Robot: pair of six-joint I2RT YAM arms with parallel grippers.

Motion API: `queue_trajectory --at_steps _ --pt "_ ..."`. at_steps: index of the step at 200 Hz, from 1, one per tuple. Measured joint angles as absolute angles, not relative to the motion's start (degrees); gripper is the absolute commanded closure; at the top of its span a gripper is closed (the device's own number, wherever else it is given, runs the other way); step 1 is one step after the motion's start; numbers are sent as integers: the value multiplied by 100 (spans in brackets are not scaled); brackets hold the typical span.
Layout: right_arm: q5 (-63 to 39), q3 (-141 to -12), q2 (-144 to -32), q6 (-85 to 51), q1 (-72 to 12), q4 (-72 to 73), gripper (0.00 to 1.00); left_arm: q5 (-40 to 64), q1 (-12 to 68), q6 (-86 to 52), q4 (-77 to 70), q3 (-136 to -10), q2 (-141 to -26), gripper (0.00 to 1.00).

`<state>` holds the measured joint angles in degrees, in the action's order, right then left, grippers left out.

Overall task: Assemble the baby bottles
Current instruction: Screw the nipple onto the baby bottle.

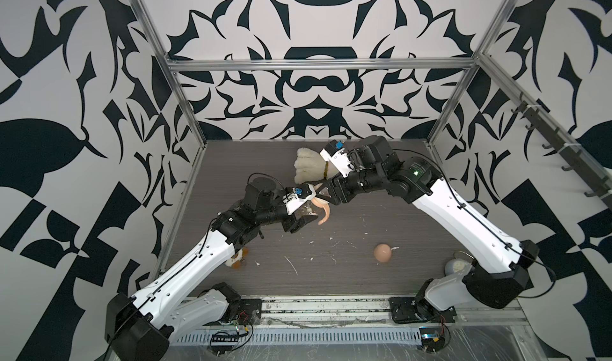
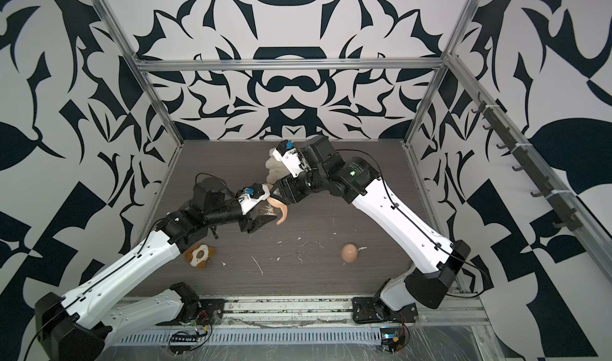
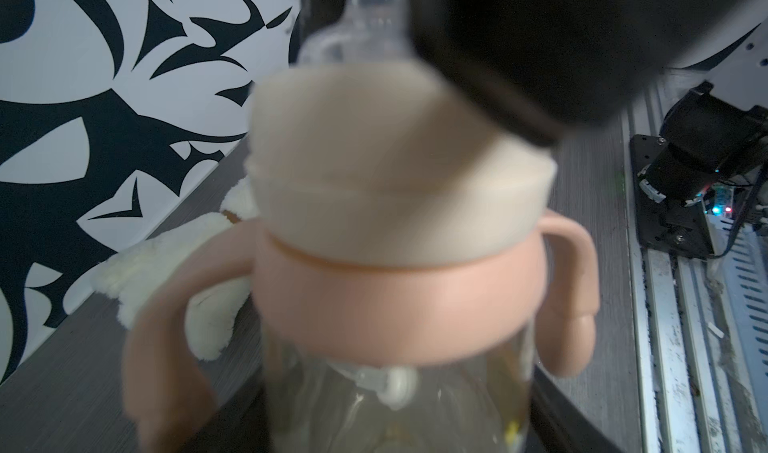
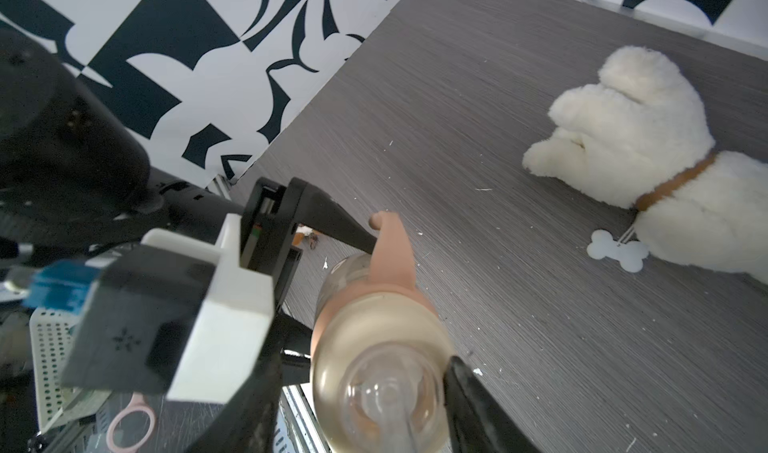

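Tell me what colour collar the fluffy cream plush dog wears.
Tan brown; the collar on the cream plush dog shows best in the right wrist view.

Ring (image 3: 399, 301) is peach-pink, collar (image 3: 395, 172) cream, bottle (image 3: 374, 409) seemingly amber-tinted.

Plush dog (image 1: 309, 168) crowds the rear; bare tabletop (image 1: 364, 210) surrounds the dome cap (image 1: 382, 252).

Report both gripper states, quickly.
Left gripper: shut on the bottle.
Right gripper: jaws straddle the cream collar; they are opening, not gripping it.
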<state>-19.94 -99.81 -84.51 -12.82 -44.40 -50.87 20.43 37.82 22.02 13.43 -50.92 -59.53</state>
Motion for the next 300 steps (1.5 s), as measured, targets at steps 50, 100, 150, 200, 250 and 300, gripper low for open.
queue_trajectory --at_steps 50,100,150,200,250,300 --pt "-1839 -10468 -8366 -244 -4506 -5992 21 2379 3789 2145 1122 -5092 -5863 100" --pt "-2224 -10527 -8090 1365 -4510 -6429 19 2797 3789 2165 1319 -5107 -5833 100" --pt "-2272 -11301 -8777 2386 -4510 -6967 19 2969 3789 2215 1546 -5111 -5806 100" --pt "-2473 -11721 -9297 2805 -4510 -7282 24 3006 3789 2248 1608 -5157 -5721 100" --pt "-2689 -11830 -9384 3011 -4510 -7459 45 3006 3789 2255 1658 -5216 -5690 100" --pt "-2803 -12060 -9470 2908 -4499 -7649 69 3015 3795 2276 1673 -5247 -5669 100"
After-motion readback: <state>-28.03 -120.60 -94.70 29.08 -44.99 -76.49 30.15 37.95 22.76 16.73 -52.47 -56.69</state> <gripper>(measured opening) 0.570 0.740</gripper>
